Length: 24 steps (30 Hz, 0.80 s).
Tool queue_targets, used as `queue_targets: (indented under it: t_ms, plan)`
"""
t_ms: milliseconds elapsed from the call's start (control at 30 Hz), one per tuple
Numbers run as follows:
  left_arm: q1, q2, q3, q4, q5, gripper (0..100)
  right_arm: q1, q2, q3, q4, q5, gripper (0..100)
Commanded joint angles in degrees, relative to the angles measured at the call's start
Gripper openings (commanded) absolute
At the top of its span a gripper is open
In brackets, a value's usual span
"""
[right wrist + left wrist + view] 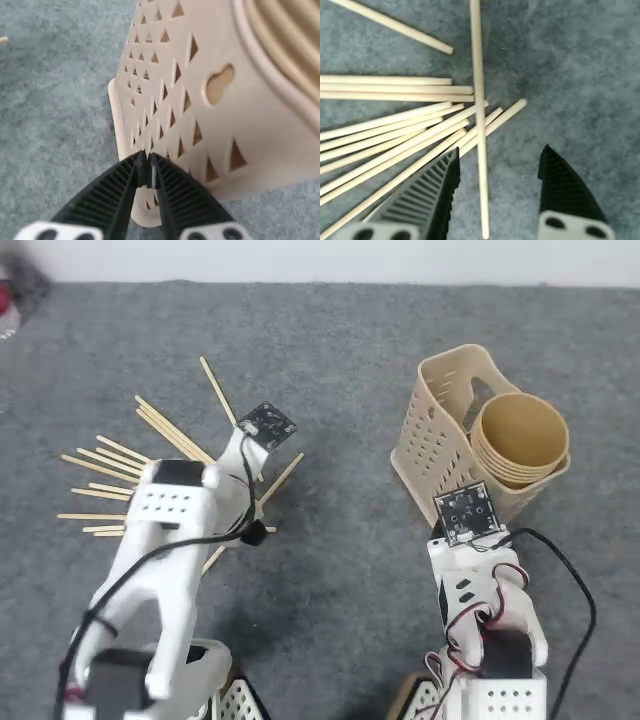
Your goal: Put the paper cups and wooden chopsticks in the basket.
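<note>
Cups [520, 435] sit stacked in the basket [437, 430], right claw [147, 159] pinched shut right at its wall. Chopsticks [395, 130] lie well away from the basket; left claw [501, 150] gapes over one, and closing could scatter the crossed pile.

Count taken remotely from all three views.

Basket [432, 440]: one, toward the bench's right side.

Cups [520, 435]: one nested stack, standing in the basket. I make out at least four rims in the high view; the inner ones sit too close together for an exact figure.

Chopsticks [110, 462]: one loose, fanned pile toward the bench's left side. I count at least ten sticks. The left wrist view shows a similar number of chopsticks [395, 89], one lying across the others. An arm covers part of the pile, so I record no exact total.

Arms: two, a left arm [170, 540] and a right arm [480, 620].
</note>
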Motion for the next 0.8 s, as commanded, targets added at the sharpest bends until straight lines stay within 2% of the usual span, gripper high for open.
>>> queue_targets:
  t_ms: [0,267,600,767]
  plan:
    - [3.34,4.66,-2.33,-2.2,0.97,24,0.66,-0.66,-0.35,-1.27,-0.79,0.8]
    - [4.48,13.36,-4.18,-6.77,0.97,15,0.66,-0.66,-0.35,-1.01,-0.79,0.8]
    - [3.78,15.65,-5.58,-7.12,0.88,15,0.66,-0.66,-0.26,-1.01,-0.79,0.8]
    - [0.0,16.79,-5.58,-10.64,0.88,23,0.66,-0.66,-0.26,-0.92,-0.79,0.8]
